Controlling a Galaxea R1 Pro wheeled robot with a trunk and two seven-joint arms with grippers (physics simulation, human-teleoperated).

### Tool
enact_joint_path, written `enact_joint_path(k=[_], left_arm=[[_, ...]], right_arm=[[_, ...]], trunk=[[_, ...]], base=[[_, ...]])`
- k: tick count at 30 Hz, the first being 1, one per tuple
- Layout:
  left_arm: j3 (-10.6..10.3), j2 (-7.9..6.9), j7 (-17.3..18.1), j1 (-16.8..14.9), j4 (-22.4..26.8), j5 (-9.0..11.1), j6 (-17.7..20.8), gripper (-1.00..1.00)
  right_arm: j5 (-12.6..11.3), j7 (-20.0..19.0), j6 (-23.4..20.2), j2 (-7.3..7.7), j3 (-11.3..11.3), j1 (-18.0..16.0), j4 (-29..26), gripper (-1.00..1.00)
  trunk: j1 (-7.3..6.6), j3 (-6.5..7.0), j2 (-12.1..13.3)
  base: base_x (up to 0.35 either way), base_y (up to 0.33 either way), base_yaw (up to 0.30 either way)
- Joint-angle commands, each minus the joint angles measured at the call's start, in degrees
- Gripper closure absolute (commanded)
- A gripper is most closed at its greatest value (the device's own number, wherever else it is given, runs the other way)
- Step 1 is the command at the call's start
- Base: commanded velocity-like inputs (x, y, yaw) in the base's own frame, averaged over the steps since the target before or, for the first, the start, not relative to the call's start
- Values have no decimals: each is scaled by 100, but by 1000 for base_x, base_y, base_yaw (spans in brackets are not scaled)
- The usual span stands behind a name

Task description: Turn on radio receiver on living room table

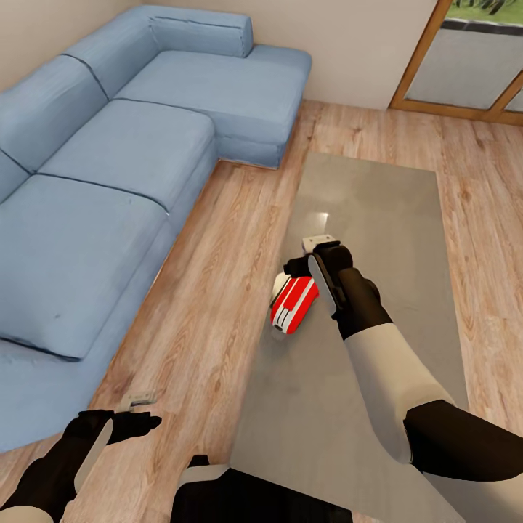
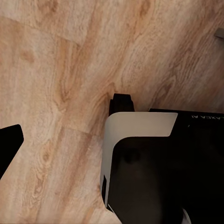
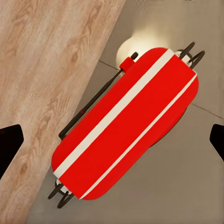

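While the right claw (image 1: 299, 263) hangs spread wide just above the red radio (image 1: 294, 303) at the worktop's (image 1: 378, 211) left edge, left claw (image 1: 138, 414) can't tell, switch prob. not yet pressed.

I see a blue sofa (image 1: 109, 167) along the beige wall (image 1: 349, 43), on a light wood floor (image 1: 218, 305). A wood-framed glass door (image 1: 472, 65) stands at the far right, greenery beyond it.
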State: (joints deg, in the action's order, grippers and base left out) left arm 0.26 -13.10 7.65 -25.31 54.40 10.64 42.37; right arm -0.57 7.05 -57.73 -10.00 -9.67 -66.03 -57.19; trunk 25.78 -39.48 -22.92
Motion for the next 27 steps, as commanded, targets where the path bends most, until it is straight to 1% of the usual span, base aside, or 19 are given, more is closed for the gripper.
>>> enact_joint_path(k=[1,5,8,11,12,15,17,18,21,27], left_arm=[[0,0,0,0,0,0,0,-100],[0,-2,0,0,0,0,1,-100],[0,-1,0,0,0,0,3,-100],[0,0,0,0,0,0,3,-100],[0,0,0,0,0,0,3,-100],[0,6,0,0,0,0,4,-100],[0,10,0,0,0,0,4,-100],[0,16,0,0,0,0,3,-100],[0,17,0,0,0,0,2,-100],[0,18,0,0,0,0,4,-100]], right_arm=[[-1,1,2,0,3,-1,1,-100],[-31,9,20,0,20,-3,41,-100],[-51,13,40,0,50,-4,178,-100],[-63,15,74,0,117,-6,525,-100],[-67,21,171,0,145,-11,752,-100],[-76,23,279,0,156,-78,936,-100],[-80,24,367,0,185,-192,1206,-100],[-76,24,613,0,328,-404,1743,-100],[-75,25,787,0,417,-500,2012,-100],[-68,25,849,0,444,-540,2093,-100]], trunk=[[0,0,0],[0,-1,0],[0,-1,0],[0,-1,0],[0,-1,0],[0,-1,0],[0,-1,0],[0,-1,0],[0,-1,0],[0,-1,0]], base=[[0,0,0],[0,0,0],[0,0,0],[0,0,0],[0,0,0],[0,0,0],[0,0,0],[0,0,0],[0,0,0],[0,0,0]])
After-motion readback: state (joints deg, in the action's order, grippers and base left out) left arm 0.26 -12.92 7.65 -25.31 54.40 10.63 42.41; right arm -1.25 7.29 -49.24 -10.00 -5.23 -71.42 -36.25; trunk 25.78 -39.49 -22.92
